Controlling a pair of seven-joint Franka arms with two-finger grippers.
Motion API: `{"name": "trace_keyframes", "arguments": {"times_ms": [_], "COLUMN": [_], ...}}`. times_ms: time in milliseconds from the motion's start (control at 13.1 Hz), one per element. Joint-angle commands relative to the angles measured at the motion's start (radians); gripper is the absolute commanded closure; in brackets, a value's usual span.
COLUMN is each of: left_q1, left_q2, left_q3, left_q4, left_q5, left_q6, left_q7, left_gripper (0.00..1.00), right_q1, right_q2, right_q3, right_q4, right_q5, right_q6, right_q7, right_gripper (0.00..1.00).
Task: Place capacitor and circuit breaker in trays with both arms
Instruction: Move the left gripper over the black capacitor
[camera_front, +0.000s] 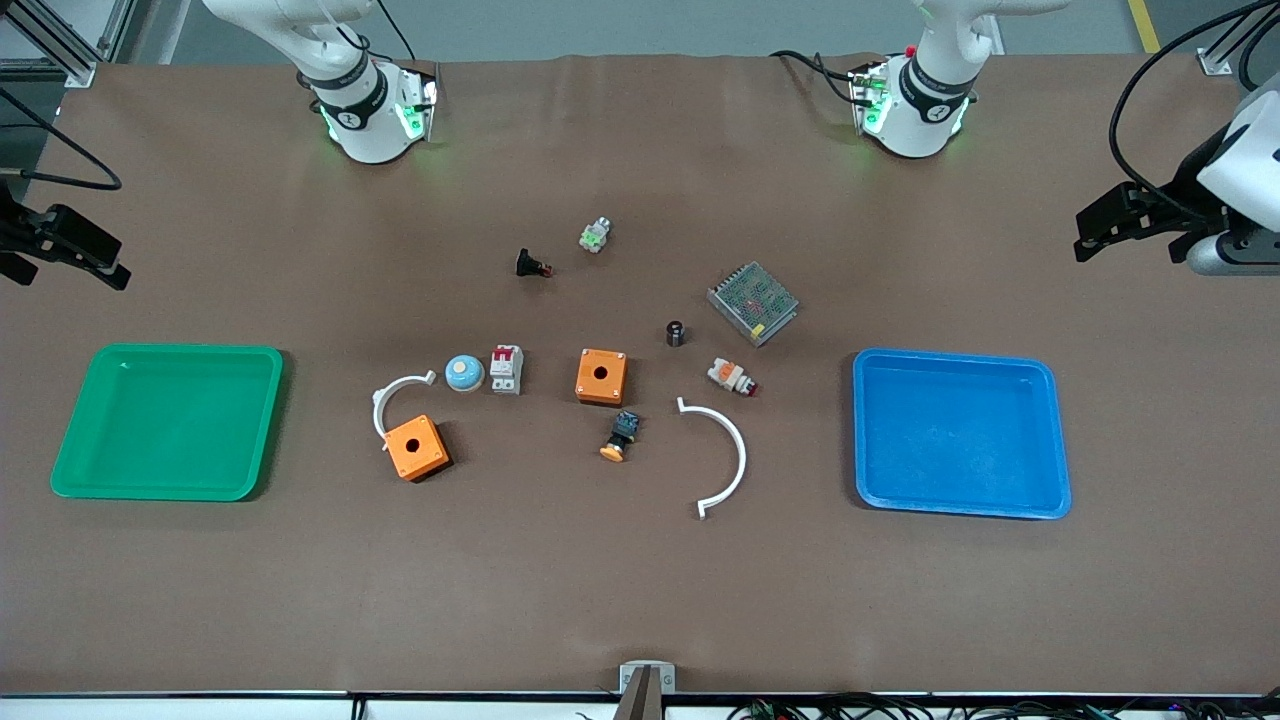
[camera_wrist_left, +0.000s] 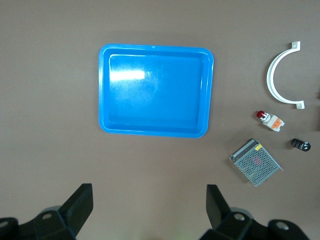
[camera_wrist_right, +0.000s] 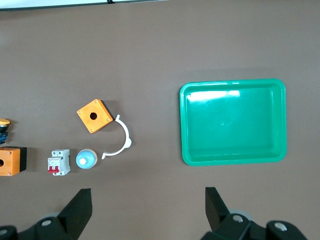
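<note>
The capacitor (camera_front: 677, 333), a tiny black cylinder, stands mid-table beside the mesh box; the left wrist view catches it (camera_wrist_left: 300, 145) too. The circuit breaker (camera_front: 506, 369), a white block with red levers, lies between a blue dome and an orange box, and it also shows in the right wrist view (camera_wrist_right: 58, 162). My left gripper (camera_front: 1128, 245) (camera_wrist_left: 149, 205) hangs open and empty over the left arm's end of the table, beside the blue tray (camera_front: 958, 432) (camera_wrist_left: 156, 90). My right gripper (camera_front: 72, 262) (camera_wrist_right: 148, 205) hangs open and empty over the right arm's end, beside the green tray (camera_front: 168, 420) (camera_wrist_right: 233, 121).
Both trays hold nothing. Around the parts lie a silver mesh box (camera_front: 753, 302), a white-orange-red switch (camera_front: 732, 377), two orange boxes (camera_front: 602, 376) (camera_front: 417, 447), a blue dome (camera_front: 464, 373), two white arcs (camera_front: 722, 455) (camera_front: 392, 395), a black push-button (camera_front: 532, 264) and an orange-capped button (camera_front: 621, 436).
</note>
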Motion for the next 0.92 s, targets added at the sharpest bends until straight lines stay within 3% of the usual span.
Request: {"name": "trace_keyframes", "arguments": {"times_ms": [0, 459, 841], "left_q1": [-0.003, -0.049, -0.078], "left_q2": [0.006, 0.058, 0.173], "left_q3": [0.003, -0.032, -0.184], "left_q4": [0.018, 0.026, -0.001], "left_q5": [0.016, 0.033, 0.022], "left_q6": [-0.001, -0.001, 0.113], "left_q7": [0.007, -0.065, -0.333], "left_gripper": [0.0, 0.0, 0.0], "right_q1": [-0.015, -0.015, -0.012], "right_q2": [0.012, 0.012, 0.015], "right_q3": [0.011, 0.011, 0.011], "right_q4": [0.025, 0.025, 0.025], "right_q5": [-0.005, -0.005, -0.003], "right_q6": [-0.01, -0.01, -0.01], "right_q7": [-0.005, -0.005, -0.005], "right_gripper": [0.0, 0.0, 0.0]}}
